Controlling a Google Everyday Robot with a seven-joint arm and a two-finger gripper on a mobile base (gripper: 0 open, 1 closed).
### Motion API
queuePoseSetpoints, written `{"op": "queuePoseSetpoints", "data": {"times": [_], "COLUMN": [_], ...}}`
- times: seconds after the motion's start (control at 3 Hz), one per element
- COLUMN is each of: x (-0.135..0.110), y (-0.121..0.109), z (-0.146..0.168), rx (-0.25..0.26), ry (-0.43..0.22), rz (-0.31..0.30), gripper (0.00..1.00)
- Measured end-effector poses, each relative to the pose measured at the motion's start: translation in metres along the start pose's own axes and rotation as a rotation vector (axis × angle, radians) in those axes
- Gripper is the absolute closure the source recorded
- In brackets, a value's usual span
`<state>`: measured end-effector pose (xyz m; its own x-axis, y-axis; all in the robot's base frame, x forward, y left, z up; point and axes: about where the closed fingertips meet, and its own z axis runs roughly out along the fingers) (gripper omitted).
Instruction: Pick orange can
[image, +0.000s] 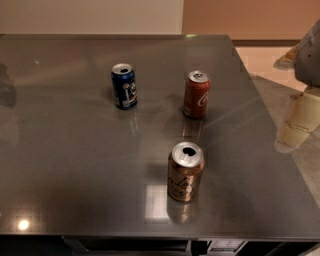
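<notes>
The orange can (185, 172) stands upright on the dark grey table (65, 165), near the front and a little right of the middle. It is metallic copper-orange with dark cursive lettering and an open silver top. My gripper (296, 127) hangs at the right edge of the view, over the table's right edge. It is well to the right of the orange can and apart from it, holding nothing that I can see.
A red can with white script (196, 94) stands upright behind the orange can. A blue can (124, 86) stands upright further left. The table's right edge runs diagonally past the gripper, with pale floor (265, 60) beyond.
</notes>
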<state>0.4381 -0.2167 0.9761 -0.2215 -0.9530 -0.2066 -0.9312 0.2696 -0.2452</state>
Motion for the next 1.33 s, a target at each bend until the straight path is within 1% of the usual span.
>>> {"op": "queuePoseSetpoints", "data": {"times": [0.33, 0.67, 1.0, 1.33], "x": [0.0, -0.007, -0.023, -0.04], "y": [0.0, 0.003, 0.025, 0.053], "z": [-0.001, 0.003, 0.018, 0.035], "rx": [0.002, -0.054, -0.156, -0.23], "ry": [-0.001, -0.055, -0.158, -0.241], "rz": [0.0, -0.001, -0.035, -0.078], "gripper": [0.0, 0.0, 0.0, 0.0]}}
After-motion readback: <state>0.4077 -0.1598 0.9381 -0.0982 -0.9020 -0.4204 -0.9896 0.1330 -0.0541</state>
